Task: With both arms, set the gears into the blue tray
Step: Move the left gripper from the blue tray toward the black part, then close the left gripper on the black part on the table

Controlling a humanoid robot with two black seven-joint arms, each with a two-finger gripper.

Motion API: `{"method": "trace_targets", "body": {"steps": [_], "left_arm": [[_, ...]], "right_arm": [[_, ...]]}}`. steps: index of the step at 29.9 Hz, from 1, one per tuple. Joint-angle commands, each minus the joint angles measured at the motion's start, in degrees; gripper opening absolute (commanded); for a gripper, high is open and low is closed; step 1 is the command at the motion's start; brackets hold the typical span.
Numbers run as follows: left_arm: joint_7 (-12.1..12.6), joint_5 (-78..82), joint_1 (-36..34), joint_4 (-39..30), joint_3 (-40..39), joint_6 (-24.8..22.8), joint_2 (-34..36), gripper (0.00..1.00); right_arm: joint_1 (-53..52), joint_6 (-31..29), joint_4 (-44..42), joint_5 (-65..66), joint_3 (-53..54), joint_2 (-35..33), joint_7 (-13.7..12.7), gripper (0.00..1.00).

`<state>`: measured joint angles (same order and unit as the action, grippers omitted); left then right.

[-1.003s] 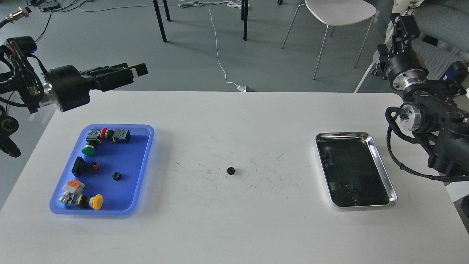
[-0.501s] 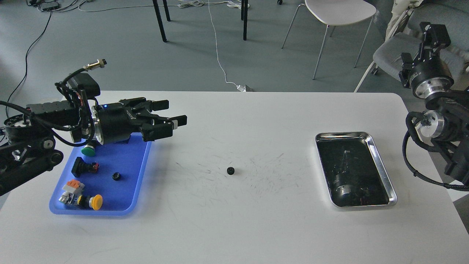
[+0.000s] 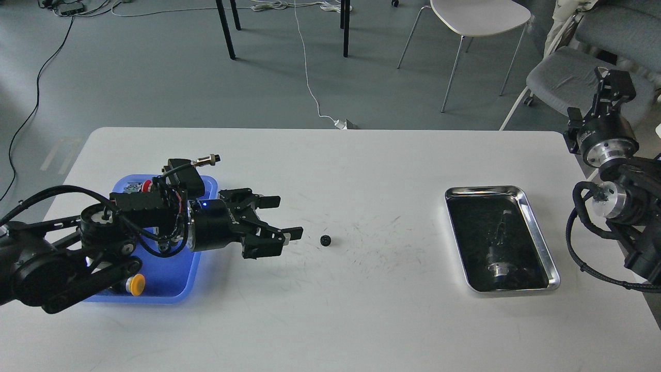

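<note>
Toothed black gear (image 3: 325, 240) on scuffed white table (image 3: 361, 320); left claw (image 3: 285, 219) spread, right claw (image 3: 614, 82) unclear.

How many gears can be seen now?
1. The gear lies on the white table, just ahead of the open left gripper. The arm covers much of the blue tray, so more may be hidden.
</note>
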<state>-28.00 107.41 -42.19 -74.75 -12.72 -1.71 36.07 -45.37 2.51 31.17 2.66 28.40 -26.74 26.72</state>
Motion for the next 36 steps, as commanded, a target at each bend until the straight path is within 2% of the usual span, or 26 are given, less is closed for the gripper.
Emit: {"method": "trace_targets", "body": {"steps": [1,16,22,36], "left_arm": [[0.00,0.79,0.70,1.70,-0.20,0.21,-2.58,0.97],[0.00,10.01,-0.09,11.28,-0.02,2.94,-13.04,0.85],[0.00,14.84,-0.17,14.80,0.15,3.20,-16.29,0.85],[0.00,17.59,-2.90,23.06,4.81,8.12,-23.24,0.81]], "right_arm": [[0.54,0.04,-0.15,-1.51,0.69,0.20,-0.52,0.97],[0.54,1.18,-0.50,-1.78,0.95,0.11,-0.61,0.97],[1.16,1.18,-0.68,-2.92,3.32,0.20,-0.61,0.97],[1.51,1.79,-0.68,-2.92,3.33,-0.15,-0.26,0.97]]}}
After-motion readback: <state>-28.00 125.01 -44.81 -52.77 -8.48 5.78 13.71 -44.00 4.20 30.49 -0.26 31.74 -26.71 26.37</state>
